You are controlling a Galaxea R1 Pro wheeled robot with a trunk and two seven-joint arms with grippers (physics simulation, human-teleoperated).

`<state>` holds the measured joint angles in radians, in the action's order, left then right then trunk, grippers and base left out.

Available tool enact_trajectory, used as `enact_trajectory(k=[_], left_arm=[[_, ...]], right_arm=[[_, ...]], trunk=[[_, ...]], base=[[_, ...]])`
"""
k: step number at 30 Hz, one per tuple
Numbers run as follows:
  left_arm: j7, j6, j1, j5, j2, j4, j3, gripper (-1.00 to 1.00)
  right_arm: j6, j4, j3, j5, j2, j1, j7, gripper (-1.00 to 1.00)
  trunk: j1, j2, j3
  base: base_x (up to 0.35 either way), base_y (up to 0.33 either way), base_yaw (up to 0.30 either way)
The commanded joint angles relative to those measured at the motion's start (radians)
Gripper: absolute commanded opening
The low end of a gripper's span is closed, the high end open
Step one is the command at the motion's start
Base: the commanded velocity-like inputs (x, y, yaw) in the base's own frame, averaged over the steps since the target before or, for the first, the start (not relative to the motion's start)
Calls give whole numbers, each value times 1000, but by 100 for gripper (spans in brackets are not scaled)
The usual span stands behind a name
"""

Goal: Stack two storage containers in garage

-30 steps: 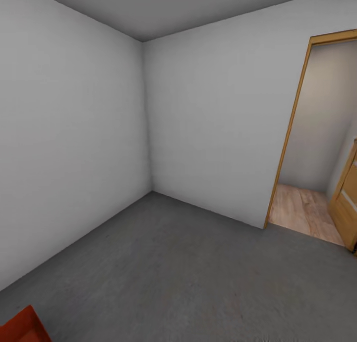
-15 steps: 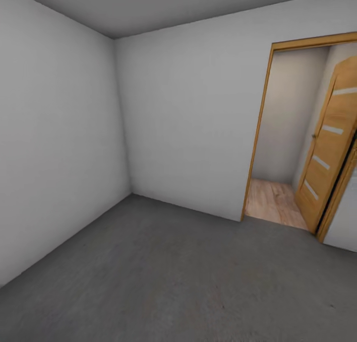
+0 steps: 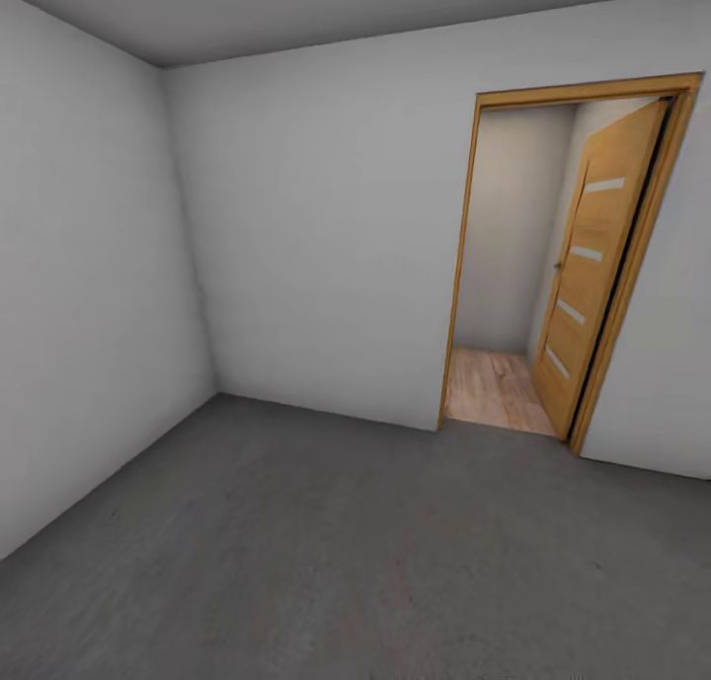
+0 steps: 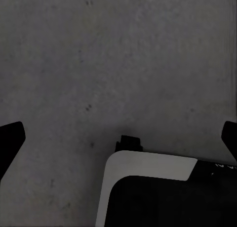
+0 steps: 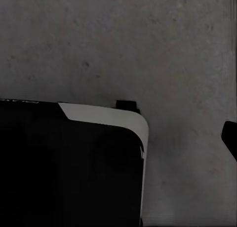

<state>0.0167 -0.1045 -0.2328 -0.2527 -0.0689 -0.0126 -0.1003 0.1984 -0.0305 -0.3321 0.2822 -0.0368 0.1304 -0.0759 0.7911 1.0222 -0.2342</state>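
Your left claw (image 4: 118, 138) hangs released and empty above the garage floor (image 3: 346, 562). The right claw (image 5: 118, 138) shows one fingertip (image 5: 229, 137), so I cannot tell its state. Steer squarely through the doorway (image 3: 499, 384), clear of the door (image 3: 592, 265). I cannot tell where the bins are.

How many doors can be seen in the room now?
1: a wooden door stands open in the doorway at the right of the far wall. Other doors may be outside the picture.
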Motion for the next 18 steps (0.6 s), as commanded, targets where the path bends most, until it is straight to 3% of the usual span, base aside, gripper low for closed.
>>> enact_trajectory(k=[1, 18], left_arm=[[2, -3, 0, -8, 0, 0, -9, 100], [2, -3, 0, -8, 0, 0, -9, 100]], right_arm=[[6, -3, -6, 12, -1, 2, -7, 100], [2, -4, -5, 17, 0, 2, -7, 100]], trunk=[[0, 1, -1], [0, 1, -1]], base=[[0, 0, -296], [0, 0, -296]])
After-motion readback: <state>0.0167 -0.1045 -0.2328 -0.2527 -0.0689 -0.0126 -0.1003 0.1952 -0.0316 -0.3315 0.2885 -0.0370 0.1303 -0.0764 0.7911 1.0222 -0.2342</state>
